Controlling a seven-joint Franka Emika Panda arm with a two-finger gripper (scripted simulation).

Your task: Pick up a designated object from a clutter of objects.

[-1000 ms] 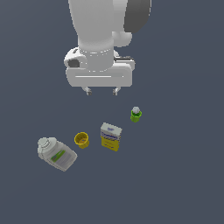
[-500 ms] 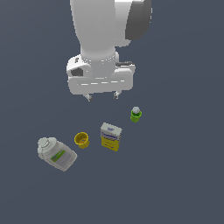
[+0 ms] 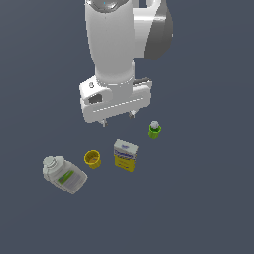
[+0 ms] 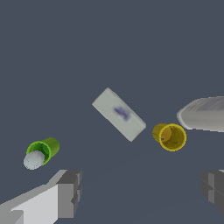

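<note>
The yellow carton box (image 3: 125, 155) with a white-and-blue top stands upright on the dark floor, between the small yellow cup (image 3: 93, 158) and the tiny green cup with a white ball in it. My gripper (image 3: 118, 119) hangs open and empty above and behind the box, apart from it. In the wrist view the box's white top (image 4: 118, 114) lies ahead of my fingers (image 4: 68, 192), with the yellow cup (image 4: 170, 136) on one side and the green cup (image 4: 40, 152) on the other. The white bottle with a green label (image 3: 63, 174) lies tilted at the exterior view's left.
The white bottle's body shows at the edge of the wrist view (image 4: 203, 114). The dark floor (image 3: 198, 198) spreads around the items.
The arm has come lower and toward the items. The gripper stays open. The objects have not moved.
</note>
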